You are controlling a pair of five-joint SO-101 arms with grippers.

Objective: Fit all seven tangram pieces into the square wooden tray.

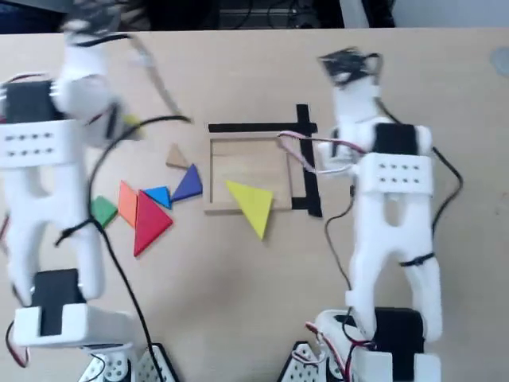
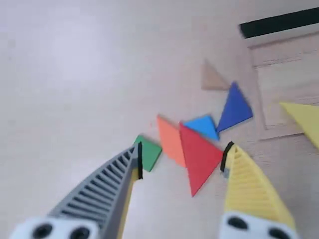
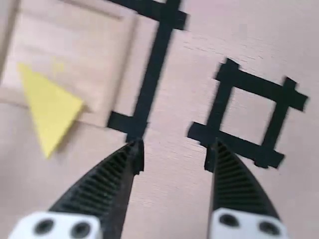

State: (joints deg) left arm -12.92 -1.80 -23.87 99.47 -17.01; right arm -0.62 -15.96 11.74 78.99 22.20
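Observation:
The square wooden tray lies mid-table, and a yellow triangle rests tilted across its front rim. Left of the tray lie a tan triangle, a dark blue triangle, a light blue piece, an orange piece, a red triangle and a green piece. My left gripper hangs open above the red triangle and orange piece. My right gripper is open over bare table beside the tray, holding nothing.
Black tape strips run along the tray's far and right sides. A black tape square marks the table right of the tray. Both white arms rise from bases at the table's front edge, and cables trail across the left side.

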